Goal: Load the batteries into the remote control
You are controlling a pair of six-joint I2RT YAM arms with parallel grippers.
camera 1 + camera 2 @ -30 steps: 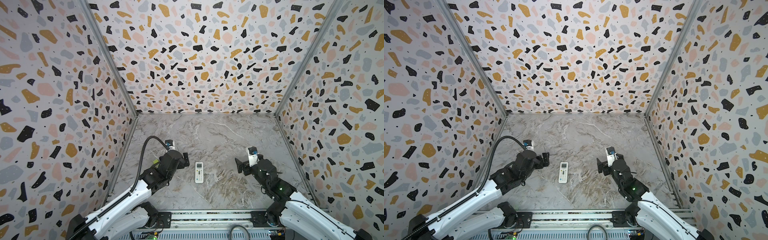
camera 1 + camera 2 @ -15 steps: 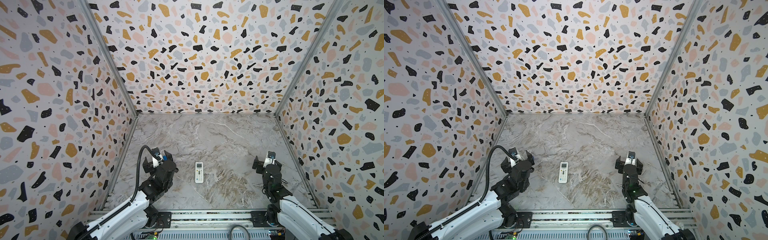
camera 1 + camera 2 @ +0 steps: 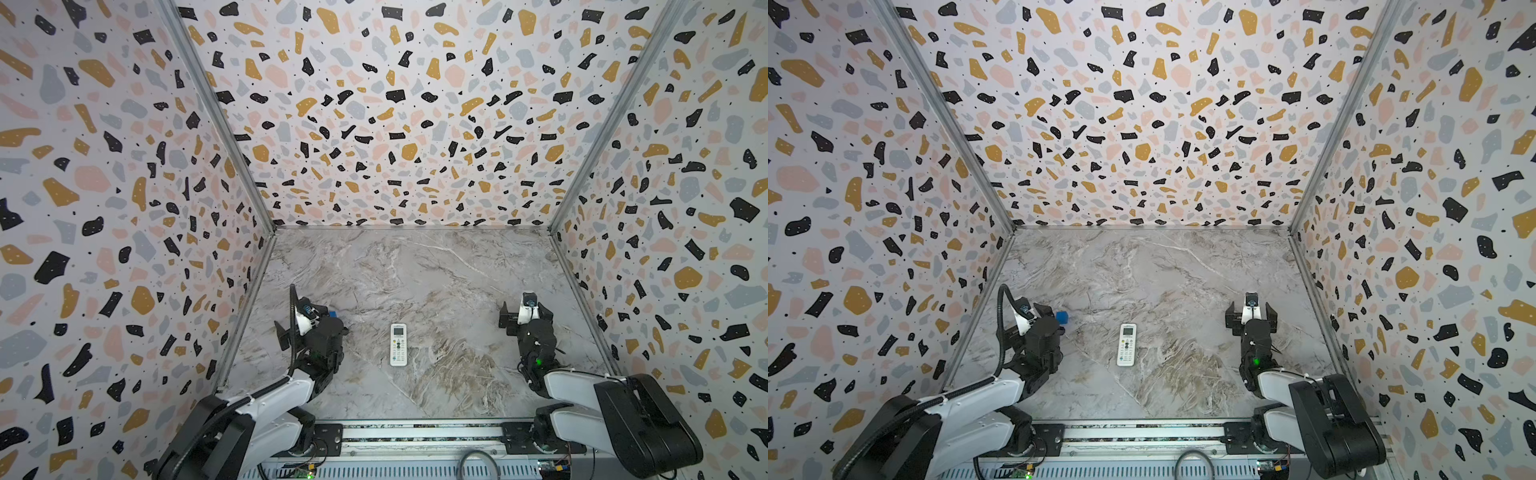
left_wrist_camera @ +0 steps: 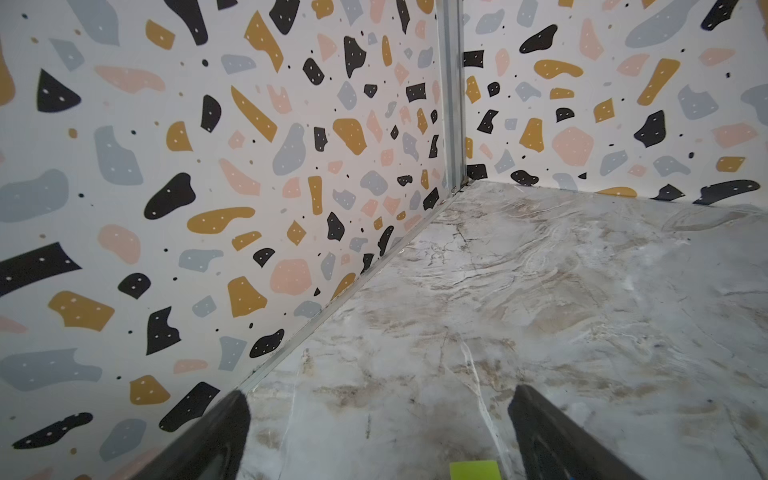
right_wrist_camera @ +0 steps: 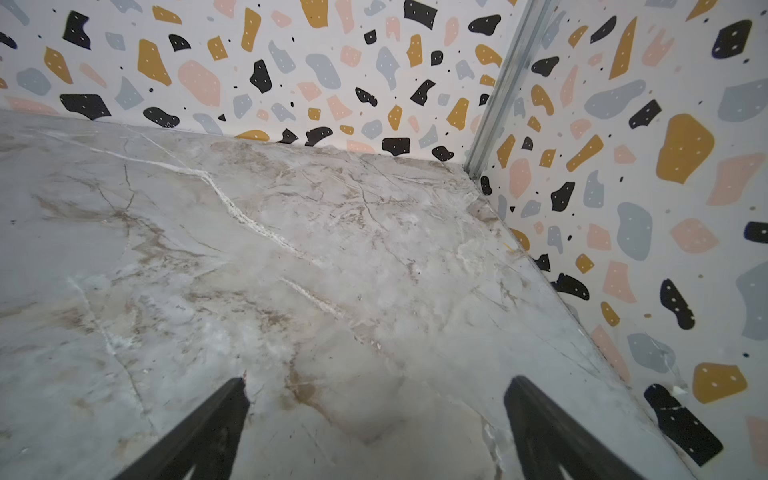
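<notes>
Terrazzo-print walls (image 3: 395,124) are enclosing a marble table (image 3: 415,270), where the remote (image 3: 398,344) is lying face up near the front; left gripper (image 4: 378,397) and right gripper (image 5: 376,384) are hanging low either side, gaping, empty

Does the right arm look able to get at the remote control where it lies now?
Probably yes. The remote control lies face up on the marble tabletop, with nothing between it and the right claw, which stands open and empty off to one side.
</notes>
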